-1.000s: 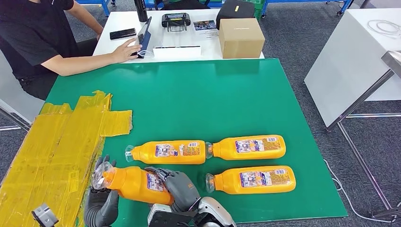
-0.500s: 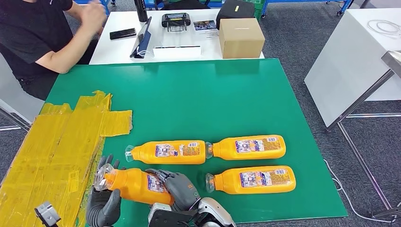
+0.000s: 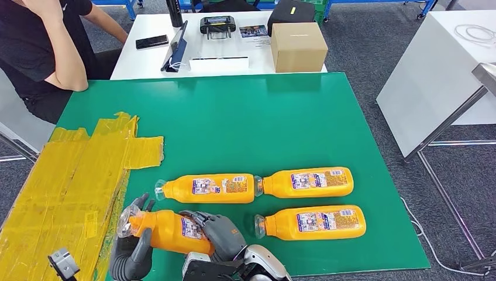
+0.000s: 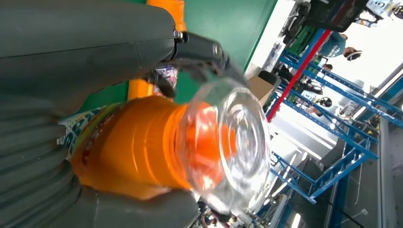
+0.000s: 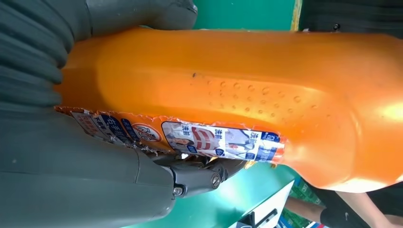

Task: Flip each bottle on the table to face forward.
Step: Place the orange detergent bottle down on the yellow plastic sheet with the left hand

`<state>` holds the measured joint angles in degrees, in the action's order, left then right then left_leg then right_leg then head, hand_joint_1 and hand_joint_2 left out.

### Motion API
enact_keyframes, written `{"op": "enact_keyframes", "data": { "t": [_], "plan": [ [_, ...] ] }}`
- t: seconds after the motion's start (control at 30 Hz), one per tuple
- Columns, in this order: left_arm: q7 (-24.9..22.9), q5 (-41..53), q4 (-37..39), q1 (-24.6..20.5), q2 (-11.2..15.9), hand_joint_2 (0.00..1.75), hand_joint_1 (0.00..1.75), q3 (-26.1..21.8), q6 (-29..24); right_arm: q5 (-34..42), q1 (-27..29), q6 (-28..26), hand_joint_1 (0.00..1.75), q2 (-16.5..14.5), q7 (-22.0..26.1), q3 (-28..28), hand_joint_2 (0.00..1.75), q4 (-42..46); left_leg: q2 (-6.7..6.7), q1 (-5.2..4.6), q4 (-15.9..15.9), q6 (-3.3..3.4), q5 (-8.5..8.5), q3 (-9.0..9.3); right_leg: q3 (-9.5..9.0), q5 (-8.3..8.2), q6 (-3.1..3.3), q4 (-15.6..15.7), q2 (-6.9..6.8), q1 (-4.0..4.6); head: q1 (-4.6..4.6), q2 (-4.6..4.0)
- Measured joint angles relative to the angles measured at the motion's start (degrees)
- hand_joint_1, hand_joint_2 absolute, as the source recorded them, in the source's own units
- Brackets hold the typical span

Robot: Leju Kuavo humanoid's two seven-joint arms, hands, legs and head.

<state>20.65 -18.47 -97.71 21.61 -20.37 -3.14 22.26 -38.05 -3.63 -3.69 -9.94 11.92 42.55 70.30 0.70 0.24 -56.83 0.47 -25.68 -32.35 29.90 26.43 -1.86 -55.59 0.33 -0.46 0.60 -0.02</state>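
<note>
So we've got three bottles point(image 3: 309, 182) lying label-up beyond the held bottle point(image 3: 169, 230), which both the left robot hand point(image 3: 130, 253) and right robot hand point(image 3: 221, 233) grip well above the tabletop point(image 3: 245, 117), mid-flip.

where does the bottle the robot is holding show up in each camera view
Head view: the held bottle is at the lower left, cap end in the left hand, body in the right hand.
Left wrist view: its clear cap and orange neck sit mid-picture.
Right wrist view: its orange body runs across the picture.
Shared landmark: the bottle's torn printed label.
</note>
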Motion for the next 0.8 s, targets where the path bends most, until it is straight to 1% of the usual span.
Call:
{"op": "enact_keyframes", "data": {
  "t": [0.63, 0.67, 0.77, 0.8],
  "plan": [
    [0.09, 0.48, -0.08, 0.08, -0.01, 1.75, 1.75, 0.1, -0.32, -0.25, -0.74, 0.67, 1.75, -0.49, 0.09, 0.2, 1.75, -1.32, 0.0, 0.0, 0.0, 0.0, 0.0, 0.0, 0.0, 0.0, 0.0, 0.0, 0.0, 0.0, -0.01, 0.0],
    [0.09, 0.48, -0.11, 0.08, -0.01, 1.75, 1.75, 0.1, -0.33, -0.25, -0.77, 0.67, 1.59, -0.52, 0.1, 0.2, 1.75, -1.38, 0.0, 0.0, 0.0, 0.0, 0.0, 0.0, 0.0, 0.0, 0.0, 0.0, 0.0, 0.0, 0.0, 0.0],
    [0.09, 0.46, -0.28, 0.13, -0.01, 1.75, 1.75, 0.12, -0.46, -0.4, -0.84, 0.46, 0.28, -0.6, 0.14, 0.2, 1.75, -1.52, 0.0, 0.0, 0.0, 0.0, 0.0, 0.0, 0.0, 0.0, 0.0, 0.0, 0.0, 0.0, 0.0, 0.0],
    [0.09, 0.44, -0.39, 0.18, -0.01, 1.75, 1.75, 0.14, -0.54, -0.55, -0.86, 0.19, 0.0, -0.61, 0.17, 0.2, 1.75, -1.52, 0.0, 0.0, 0.0, 0.0, 0.0, 0.0, 0.0, 0.0, 0.0, 0.0, 0.0, 0.0, 0.0, 0.0]
  ]
}}
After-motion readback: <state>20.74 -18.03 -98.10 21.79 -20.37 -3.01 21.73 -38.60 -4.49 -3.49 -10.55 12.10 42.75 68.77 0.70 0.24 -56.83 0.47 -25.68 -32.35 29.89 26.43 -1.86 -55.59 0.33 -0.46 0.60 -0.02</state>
